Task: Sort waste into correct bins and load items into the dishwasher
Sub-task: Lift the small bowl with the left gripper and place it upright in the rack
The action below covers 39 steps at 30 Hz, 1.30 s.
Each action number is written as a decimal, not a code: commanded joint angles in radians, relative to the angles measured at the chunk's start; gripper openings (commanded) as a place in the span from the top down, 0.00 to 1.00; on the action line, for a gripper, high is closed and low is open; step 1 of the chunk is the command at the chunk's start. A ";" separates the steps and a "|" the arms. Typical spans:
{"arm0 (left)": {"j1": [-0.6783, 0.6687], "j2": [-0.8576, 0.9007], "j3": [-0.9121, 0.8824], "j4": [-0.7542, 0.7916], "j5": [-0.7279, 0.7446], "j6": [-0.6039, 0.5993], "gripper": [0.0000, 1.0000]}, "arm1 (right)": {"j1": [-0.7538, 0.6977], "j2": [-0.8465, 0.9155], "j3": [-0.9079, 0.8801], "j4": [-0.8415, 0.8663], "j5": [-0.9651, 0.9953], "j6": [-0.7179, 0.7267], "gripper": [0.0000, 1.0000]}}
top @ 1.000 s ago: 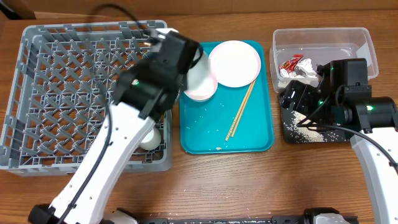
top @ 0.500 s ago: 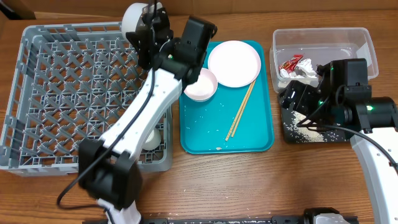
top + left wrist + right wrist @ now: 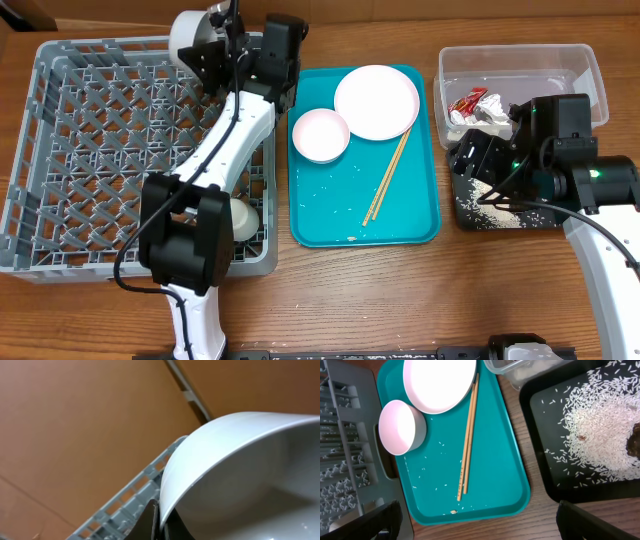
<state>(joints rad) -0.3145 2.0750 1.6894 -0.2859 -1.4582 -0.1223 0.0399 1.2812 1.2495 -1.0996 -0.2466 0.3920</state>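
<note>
No writing can be read anywhere; any print on the red wrapper (image 3: 467,103) is too small to make out. The left gripper (image 3: 222,48) is closed narrow on the rim of a white bowl (image 3: 192,36), which it holds tipped on its side over the far wall of the grey dish rack (image 3: 60,150). In the left wrist view, a dark finger (image 3: 154,521) pinches that rim, with the rack's lattice just behind. A small white cup (image 3: 243,217) sits in the rack's near right corner. The other bowl (image 3: 320,135), the plate (image 3: 376,102) and the chopsticks (image 3: 387,178) lie on the teal tray (image 3: 410,215), well apart from either gripper. The right gripper (image 3: 477,520) stands wide open and holds nothing, beside the black tray (image 3: 520,218) of white rice (image 3: 600,435) and brown scraps (image 3: 634,445). The wrapper and a crumpled napkin (image 3: 492,112) lie in the clear tub (image 3: 590,70), just beyond that arm.
</note>
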 commanded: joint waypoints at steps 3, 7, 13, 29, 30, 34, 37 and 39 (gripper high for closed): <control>-0.013 0.070 0.000 0.079 0.019 0.022 0.96 | -0.002 -0.002 0.014 0.005 0.011 -0.002 0.00; -0.013 0.121 0.000 0.105 0.018 0.015 0.96 | -0.002 -0.002 0.014 0.005 0.010 -0.002 0.00; -0.018 0.182 0.000 0.120 0.019 -0.016 0.96 | -0.002 -0.002 0.014 0.005 0.011 -0.002 0.00; -0.071 0.197 0.000 0.131 0.019 -0.029 0.50 | -0.002 -0.002 0.014 0.005 0.011 -0.002 0.00; -0.083 0.197 0.000 0.131 0.020 -0.025 0.50 | -0.002 -0.002 0.014 0.005 0.011 -0.002 0.00; -0.123 0.197 0.000 0.131 0.020 -0.019 0.50 | -0.002 -0.002 0.014 0.005 0.010 -0.002 0.00; -0.142 0.197 0.000 0.129 0.034 -0.019 0.49 | -0.002 -0.002 0.014 0.005 0.011 -0.002 0.00; -0.146 0.197 0.000 0.125 0.064 -0.014 0.44 | -0.002 -0.002 0.014 0.005 0.011 -0.002 0.00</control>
<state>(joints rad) -0.4603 2.2597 1.6894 -0.1596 -1.4204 -0.1432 0.0399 1.2812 1.2495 -1.0992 -0.2466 0.3920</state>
